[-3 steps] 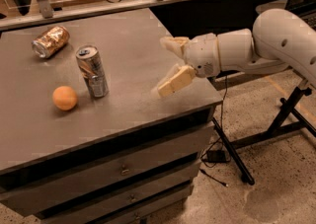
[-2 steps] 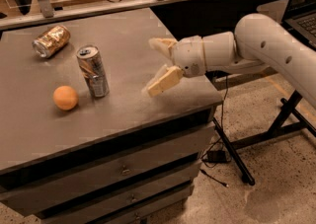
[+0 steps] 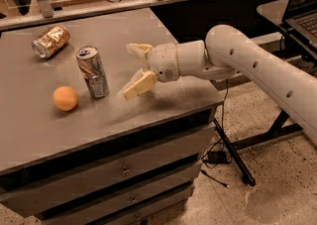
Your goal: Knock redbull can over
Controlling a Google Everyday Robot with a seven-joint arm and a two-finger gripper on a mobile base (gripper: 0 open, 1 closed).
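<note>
The redbull can (image 3: 92, 72) stands upright on the grey cabinet top (image 3: 148, 35), a tall slim silver can with blue and reddish markings and a pull-tab top. My gripper (image 3: 132, 70) is just right of it, open, with its two cream fingers spread and pointing left toward the can. A small gap lies between the fingertips and the can. The white arm reaches in from the right.
An orange ball (image 3: 65, 98) lies left of the can. A gold-brown shiny can (image 3: 50, 41) lies on its side at the back left. The cabinet has drawers (image 3: 124, 169) below. A rail runs behind, and a stand leg and cables are on the floor at right.
My gripper has moved left across the cabinet top toward the can. The can, ball and gold-brown can have not moved.
</note>
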